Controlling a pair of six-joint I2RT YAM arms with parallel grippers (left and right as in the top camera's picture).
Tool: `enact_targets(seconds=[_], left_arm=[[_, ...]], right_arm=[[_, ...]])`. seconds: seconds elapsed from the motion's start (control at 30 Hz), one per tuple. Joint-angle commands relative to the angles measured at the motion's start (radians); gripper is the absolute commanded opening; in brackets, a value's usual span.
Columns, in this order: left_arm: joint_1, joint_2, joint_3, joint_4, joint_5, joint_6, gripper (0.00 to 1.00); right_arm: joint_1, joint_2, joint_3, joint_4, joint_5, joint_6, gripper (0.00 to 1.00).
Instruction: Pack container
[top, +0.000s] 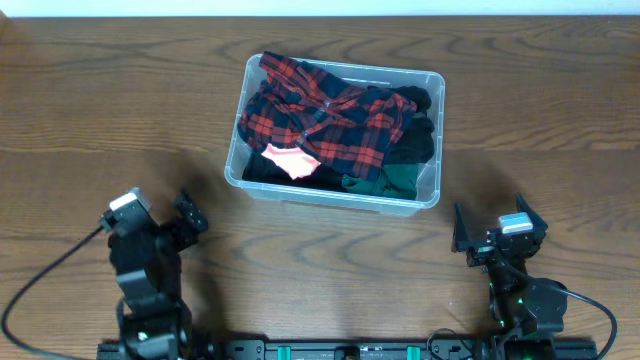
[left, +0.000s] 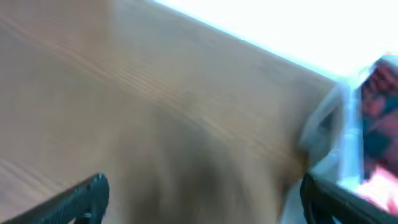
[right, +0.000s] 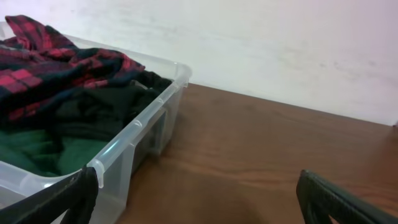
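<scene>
My left pincer (top: 190, 213) is spread wide with nothing between its fingers, and so is my right pincer (top: 494, 220). Both hang over bare table (top: 100, 110), near the front edge, on either side of the container (top: 330, 196). Neither one touches it.

The container sits mid-table, just beyond both pincers. Its near right corner is close to my right pincer. It is a clear plastic bin with rounded corners and a rolled rim, thin-walled and smooth. It looks light enough to slide on the polished wood.

Inside, a red and black checked shirt (top: 330, 115) lies crumpled on top, soft and loose. Under it are a black garment (top: 420, 135) and a green one (top: 395, 180). Something pale pink (top: 290, 160) shows near the front left.

The risks, as I judge them:
- The checked shirt rises to the rim at the back left, so a careless press could tip a fold over the edge.
- If I push down with one pincer only, the bin could skid or tilt. The other pincer should steady a wall.
- Open fingers catch easily in loose cloth, and lifting away could drag a garment out.
- My left wrist view is smeared, so I cannot judge my gap to the near wall from it.
</scene>
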Motion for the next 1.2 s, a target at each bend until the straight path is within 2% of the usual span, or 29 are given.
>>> enact_targets(seconds=[0.0,0.07,0.2,0.57,0.8,0.97,1.17], left_arm=[[-0.021,-0.077,-0.076,0.118,0.03,-0.005,0.98],[-0.042,-0.117,-0.109,0.171,0.029,-0.004,0.98],[-0.08,-0.164,-0.126,0.169,0.029,0.031,0.98],[-0.132,-0.292,-0.229,0.17,0.03,0.032,0.98],[-0.145,-0.365,-0.232,0.094,0.03,0.033,0.98],[-0.146,-0.436,-0.232,-0.03,0.028,0.035,0.98],[-0.157,-0.435,-0.232,-0.03,0.026,0.175,0.98]], right_arm=[[0.013,-0.003,-0.002,-0.003,-0.002,-0.014,0.99],[0.013,-0.003,-0.002,-0.004,-0.002,-0.014,0.99],[0.013,-0.003,-0.002,-0.004,-0.002,-0.014,0.99],[0.013,-0.003,-0.002,-0.004,-0.002,-0.014,0.99],[0.013,-0.003,-0.002,-0.003,-0.002,-0.014,0.99],[0.013,-0.003,-0.002,-0.004,-0.002,-0.014,0.99],[0.013,-0.003,-0.002,-0.003,-0.002,-0.014,0.99]])
